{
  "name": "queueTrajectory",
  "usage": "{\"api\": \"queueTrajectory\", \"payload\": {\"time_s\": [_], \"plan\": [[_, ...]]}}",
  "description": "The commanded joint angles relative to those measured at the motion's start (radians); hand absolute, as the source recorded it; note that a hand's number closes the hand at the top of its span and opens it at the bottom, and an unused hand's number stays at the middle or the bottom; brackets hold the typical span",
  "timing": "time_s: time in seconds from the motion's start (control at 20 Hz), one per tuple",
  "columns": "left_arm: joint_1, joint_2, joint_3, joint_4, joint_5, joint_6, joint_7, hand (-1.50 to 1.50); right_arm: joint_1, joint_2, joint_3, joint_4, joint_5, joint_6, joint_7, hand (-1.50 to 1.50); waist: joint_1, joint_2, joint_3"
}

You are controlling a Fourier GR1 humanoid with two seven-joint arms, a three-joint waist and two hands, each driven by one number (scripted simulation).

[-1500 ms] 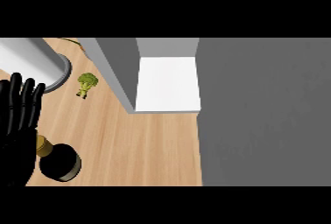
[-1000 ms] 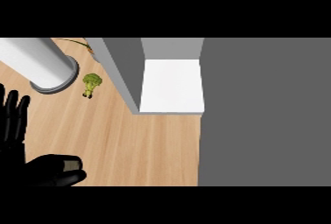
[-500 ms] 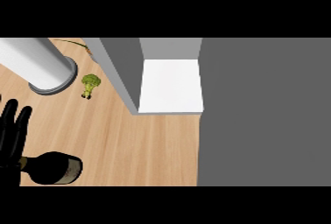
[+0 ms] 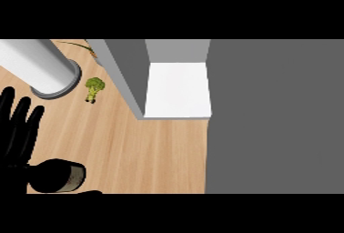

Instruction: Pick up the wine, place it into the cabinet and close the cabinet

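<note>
The wine bottle [image 4: 59,177] is a dark shape with a tan label band, low at the left on the wooden counter [image 4: 148,150]. My left hand [image 4: 17,132] is up against its left side, fingers straight and pointing up the view. A dark sliver under the bottle may be the thumb, and black blends into black where they meet. The cabinet [image 4: 126,73] is open at the top centre and shows a white shelf [image 4: 178,88]. No right hand is in view.
A large pale grey cylinder [image 4: 37,68] lies at the top left. A small green broccoli [image 4: 94,86] sits between it and the cabinet's grey side wall. A broad flat grey surface [image 4: 275,118] fills the right half of the view.
My left hand has risen a little since half a second ago, its fingertips now higher in the view. The wine bottle stays at about the same spot.
</note>
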Motion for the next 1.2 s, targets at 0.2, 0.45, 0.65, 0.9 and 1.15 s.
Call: {"api": "queueTrajectory", "payload": {"time_s": [0.2, 0.45, 0.65, 0.9, 1.15], "plan": [[-0.093, 0.054, -0.011, -0.151, -0.167, 0.054, 0.168, -1.50, 0.051, -0.011, 0.007, -0.207, -0.051, -0.037, 0.082, -1.50, -0.001, -0.004, 0.001], [-0.114, 0.094, 0.011, -0.155, -0.174, 0.075, 0.188, -1.50, 0.036, -0.018, 0.019, -0.223, -0.040, -0.055, 0.103, -1.50, 0.004, -0.006, 0.000], [-0.131, 0.125, 0.051, -0.132, -0.166, 0.090, 0.174, -1.50, 0.024, -0.035, -0.041, -0.208, -0.103, -0.054, 0.106, -1.50, 0.002, -0.002, 0.000], [-0.119, 0.192, 0.113, -0.201, -0.126, 0.078, 0.234, -1.50, 0.055, -0.013, 0.015, -0.227, -0.043, -0.083, 0.101, -1.50, 0.010, -0.009, -0.001], [-0.045, 0.201, 0.124, -0.158, -0.158, 0.113, 0.173, -1.50, 0.041, -0.021, -0.022, -0.211, -0.079, -0.075, 0.092, -1.50, 0.010, -0.003, -0.001]]}}
